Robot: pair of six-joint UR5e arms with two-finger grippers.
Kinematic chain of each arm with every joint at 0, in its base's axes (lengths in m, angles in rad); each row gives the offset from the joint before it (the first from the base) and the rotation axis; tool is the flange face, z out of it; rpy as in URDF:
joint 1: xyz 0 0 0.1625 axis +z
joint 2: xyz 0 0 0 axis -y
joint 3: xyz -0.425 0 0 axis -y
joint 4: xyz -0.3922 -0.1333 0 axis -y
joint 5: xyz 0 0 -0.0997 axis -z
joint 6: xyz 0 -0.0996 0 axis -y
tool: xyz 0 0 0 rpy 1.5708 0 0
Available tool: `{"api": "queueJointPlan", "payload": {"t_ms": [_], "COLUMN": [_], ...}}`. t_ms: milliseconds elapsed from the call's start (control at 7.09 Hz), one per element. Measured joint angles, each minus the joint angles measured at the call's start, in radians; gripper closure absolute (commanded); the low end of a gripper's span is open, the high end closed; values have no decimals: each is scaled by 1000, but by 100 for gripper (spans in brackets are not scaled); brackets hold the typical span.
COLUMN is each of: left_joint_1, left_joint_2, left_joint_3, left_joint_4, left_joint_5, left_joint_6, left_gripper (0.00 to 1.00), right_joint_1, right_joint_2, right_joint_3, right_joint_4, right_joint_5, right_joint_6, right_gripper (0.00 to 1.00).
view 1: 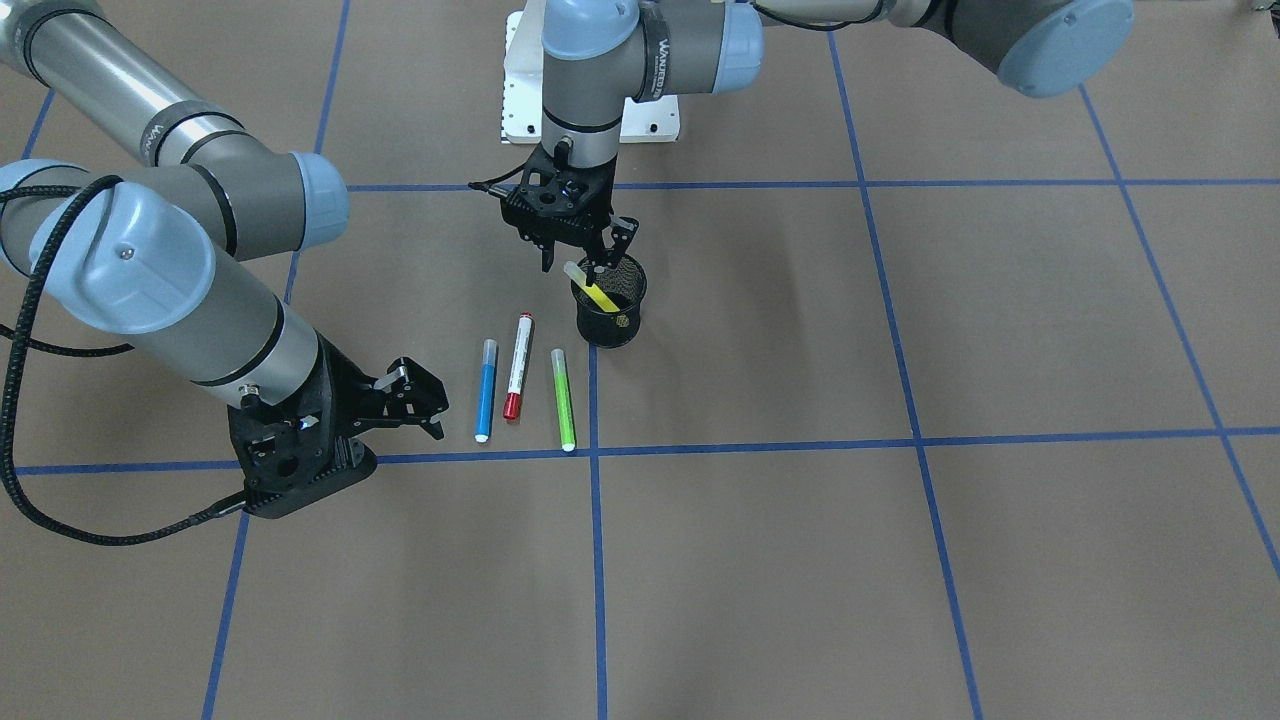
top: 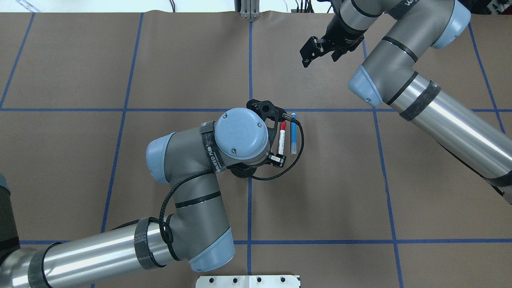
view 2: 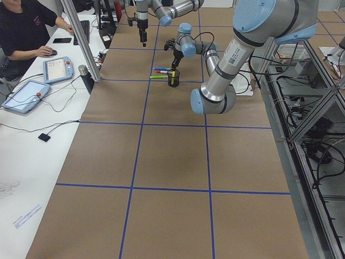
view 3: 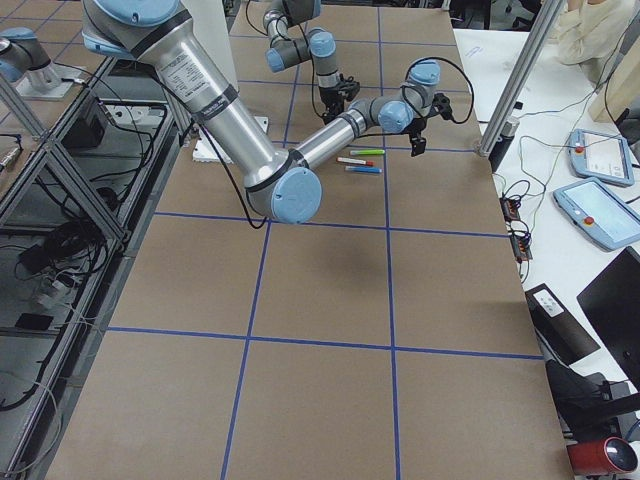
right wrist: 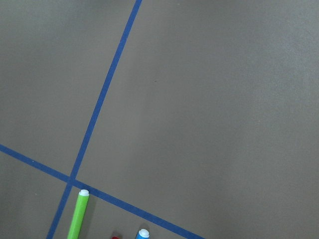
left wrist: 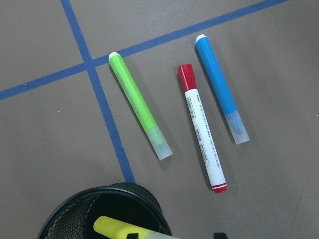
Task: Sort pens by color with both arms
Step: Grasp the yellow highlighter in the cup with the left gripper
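Three pens lie side by side on the brown table: blue (view 1: 486,390), white with red cap (view 1: 518,365) and bright green (view 1: 563,398). The left wrist view shows the blue (left wrist: 221,94), red-capped (left wrist: 203,134) and green (left wrist: 139,104) pens too. The yellow pen (view 1: 597,293) leans inside the black mesh cup (view 1: 610,320). My left gripper (view 1: 578,262) hovers just above the cup, open, its fingers either side of the yellow pen's top. My right gripper (view 1: 438,412) is open and empty, well above the table, off to the side of the pens. In the overhead view my left wrist hides the green pen and the cup.
The white pedestal base (view 1: 520,90) stands behind the cup. Blue tape lines (view 1: 597,560) grid the table. A black cable (top: 298,154) loops off my left wrist over the pens. A person (view 2: 21,27) sits at a side table with tablets.
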Motion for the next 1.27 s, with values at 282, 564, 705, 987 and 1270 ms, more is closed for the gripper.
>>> {"api": "queueJointPlan", "payload": {"t_ms": [282, 564, 705, 987, 1270], "left_joint_1": [-1, -5, -6, -7, -16], "left_joint_2": [5, 5, 5, 4, 4], "left_joint_3": [0, -1, -2, -3, -6], "left_joint_4": [0, 0, 1, 1, 1], "left_joint_5": [21, 27, 28, 29, 30], "left_joint_6": [-1, -1, 0, -1, 0], "left_gripper": [47, 56, 58, 59, 59], "right_joint_1": [-1, -1, -2, -3, -5], "right_joint_2": [0, 0, 0, 0, 0], "right_joint_3": [0, 0, 1, 1, 2], "right_joint_4": [0, 0, 0, 0, 1], "right_joint_5": [0, 0, 0, 0, -2], "right_joint_6": [0, 1, 1, 0, 0], "right_gripper": [1, 1, 1, 1, 1]}}
